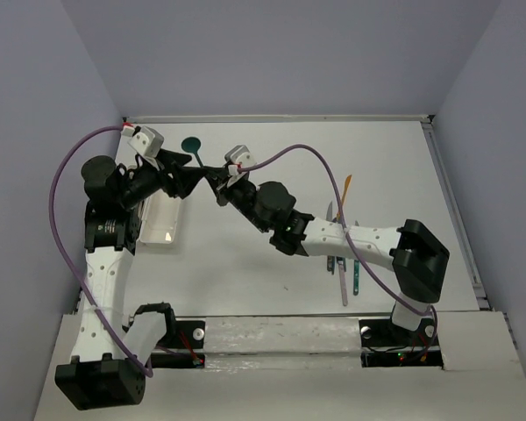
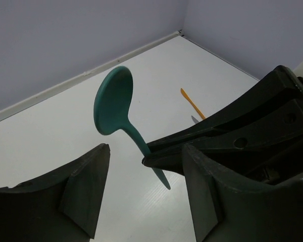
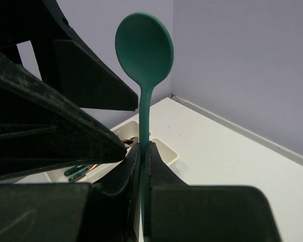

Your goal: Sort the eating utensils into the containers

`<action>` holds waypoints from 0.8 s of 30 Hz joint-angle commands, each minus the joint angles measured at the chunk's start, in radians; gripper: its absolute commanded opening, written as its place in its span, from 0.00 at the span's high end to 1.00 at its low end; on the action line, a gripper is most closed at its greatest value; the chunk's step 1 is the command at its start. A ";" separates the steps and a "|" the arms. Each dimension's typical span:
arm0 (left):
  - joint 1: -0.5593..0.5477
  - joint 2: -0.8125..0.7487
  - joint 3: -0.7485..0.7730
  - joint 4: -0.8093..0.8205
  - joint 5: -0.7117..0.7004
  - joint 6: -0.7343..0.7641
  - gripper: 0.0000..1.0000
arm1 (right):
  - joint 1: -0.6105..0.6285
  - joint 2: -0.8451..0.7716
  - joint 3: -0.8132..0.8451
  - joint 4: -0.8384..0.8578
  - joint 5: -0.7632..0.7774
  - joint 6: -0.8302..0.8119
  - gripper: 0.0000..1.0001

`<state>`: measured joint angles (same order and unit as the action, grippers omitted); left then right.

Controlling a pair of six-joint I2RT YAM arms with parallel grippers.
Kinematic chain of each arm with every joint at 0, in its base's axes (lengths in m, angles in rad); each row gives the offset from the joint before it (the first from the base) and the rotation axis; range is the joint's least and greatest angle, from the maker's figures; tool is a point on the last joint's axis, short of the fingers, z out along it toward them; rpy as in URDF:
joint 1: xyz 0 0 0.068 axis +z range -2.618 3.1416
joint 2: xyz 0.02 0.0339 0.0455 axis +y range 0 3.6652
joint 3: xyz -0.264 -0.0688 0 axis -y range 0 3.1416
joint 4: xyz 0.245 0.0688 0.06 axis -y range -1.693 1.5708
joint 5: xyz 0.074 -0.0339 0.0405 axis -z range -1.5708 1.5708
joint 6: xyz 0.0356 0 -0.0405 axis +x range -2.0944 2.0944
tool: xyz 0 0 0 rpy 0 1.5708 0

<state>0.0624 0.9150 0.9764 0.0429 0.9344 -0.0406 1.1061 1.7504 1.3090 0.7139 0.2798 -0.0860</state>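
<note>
Presently, top view: a teal plastic spoon with a round bowl point(image 1: 190, 145) is held by its handle in the right hand point(image 1: 212, 174), above the white surface point(image 1: 272, 289) and just beyond the pair of narrow white plastic trays point(image 1: 162, 224). The left hand point(image 1: 195, 174) is met tip to tip. The step is judged a transfer to the left hand, which stands nearer the trays. It is best done with the left fingers closed on the bare handle below the bowl, and the right released only once that grip is firm, lest the spoon be dropped. Loose utensils point(image 1: 344, 259) are noted beside the right arm, unsorted.

Left wrist view: the left hand point(image 2: 141, 174) is spread wide and holds nothing. The spoon point(image 2: 113, 103) and the right hand point(image 2: 149, 156) are set within its gap, nearer one finger than the other.

Right wrist view: the right hand point(image 3: 143, 151) is clamped on the lower handle, with the spoon point(image 3: 144, 45) upright and its bowl uppermost. The left hand point(image 3: 130, 126) is seen close alongside. The trays point(image 3: 166, 148) are seen below, with sorted utensils point(image 3: 78, 171) inside.
</note>
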 commanded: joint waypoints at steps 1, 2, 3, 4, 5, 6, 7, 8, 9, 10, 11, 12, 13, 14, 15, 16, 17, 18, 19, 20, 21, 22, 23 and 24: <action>-0.003 -0.025 -0.007 0.077 0.001 -0.031 0.35 | 0.028 0.008 0.049 0.061 -0.068 0.031 1.00; -0.004 -0.025 -0.010 0.080 -0.003 -0.035 0.36 | 0.028 0.009 0.052 0.055 -0.077 0.032 1.00; -0.004 -0.025 -0.011 0.086 -0.006 -0.036 0.40 | 0.028 0.009 0.056 0.052 -0.079 0.034 1.00; -0.004 -0.024 -0.012 0.087 -0.005 -0.041 0.41 | 0.028 0.011 0.056 0.050 -0.079 0.037 1.00; -0.004 -0.024 -0.013 0.092 -0.006 -0.047 0.46 | 0.028 0.009 0.052 0.052 -0.080 0.038 1.00; -0.003 -0.024 -0.015 0.098 -0.006 -0.050 0.47 | 0.028 0.008 0.050 0.053 -0.082 0.045 1.00; -0.004 -0.024 -0.016 0.100 -0.006 -0.054 0.48 | 0.028 0.005 0.047 0.056 -0.091 0.049 1.00; -0.004 -0.022 -0.016 0.101 -0.008 -0.054 0.50 | 0.028 0.003 0.047 0.056 -0.094 0.052 1.00; -0.004 -0.021 -0.018 0.101 -0.006 -0.054 0.53 | 0.028 0.000 0.044 0.059 -0.097 0.055 1.00; -0.003 -0.021 -0.019 0.101 -0.006 -0.054 0.54 | 0.028 -0.003 0.042 0.061 -0.097 0.058 1.00; -0.004 -0.019 -0.024 0.101 -0.005 -0.054 0.55 | 0.028 -0.006 0.041 0.064 -0.099 0.058 1.00; -0.003 -0.018 -0.027 0.101 -0.002 -0.054 0.55 | 0.028 -0.008 0.044 0.065 -0.097 0.055 1.00; -0.003 -0.016 -0.027 0.101 0.003 -0.054 0.55 | 0.028 -0.008 0.047 0.065 -0.097 0.054 1.00; -0.003 -0.015 -0.027 0.101 0.007 -0.058 0.55 | 0.028 -0.008 0.050 0.059 -0.100 0.054 1.00; -0.004 -0.013 -0.027 0.101 0.014 -0.059 0.57 | 0.028 -0.003 0.053 0.058 -0.103 0.055 1.00; -0.003 -0.010 -0.027 0.101 0.017 -0.059 0.60 | 0.028 -0.003 0.056 0.056 -0.105 0.057 1.00; -0.004 -0.008 -0.027 0.101 0.018 -0.062 0.67 | 0.028 0.003 0.062 0.053 -0.111 0.061 1.00; -0.004 -0.008 -0.028 0.101 0.020 -0.064 0.72 | 0.028 0.004 0.065 0.050 -0.114 0.061 1.00; -0.004 -0.008 -0.027 0.101 0.018 -0.064 0.78 | 0.028 0.006 0.068 0.048 -0.116 0.066 1.00; -0.003 -0.010 -0.028 0.101 0.018 -0.064 0.85 | 0.028 0.008 0.070 0.047 -0.119 0.068 1.00; -0.003 -0.011 -0.028 0.101 0.009 -0.062 0.91 | 0.028 0.009 0.072 0.044 -0.119 0.069 1.00; -0.004 -0.019 -0.028 0.095 0.001 -0.056 1.00 | 0.028 0.011 0.073 0.041 -0.117 0.069 1.00; -0.004 -0.021 -0.027 0.088 -0.014 -0.050 1.00 | 0.028 0.012 0.075 0.029 -0.110 0.069 1.00; -0.004 -0.021 -0.012 0.074 -0.046 -0.036 1.00 | 0.028 0.014 0.079 0.016 -0.103 0.066 1.00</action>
<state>0.0605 0.9081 0.9501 0.0933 0.9245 -0.0990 1.1137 1.7664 1.3281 0.7090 0.2081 -0.0334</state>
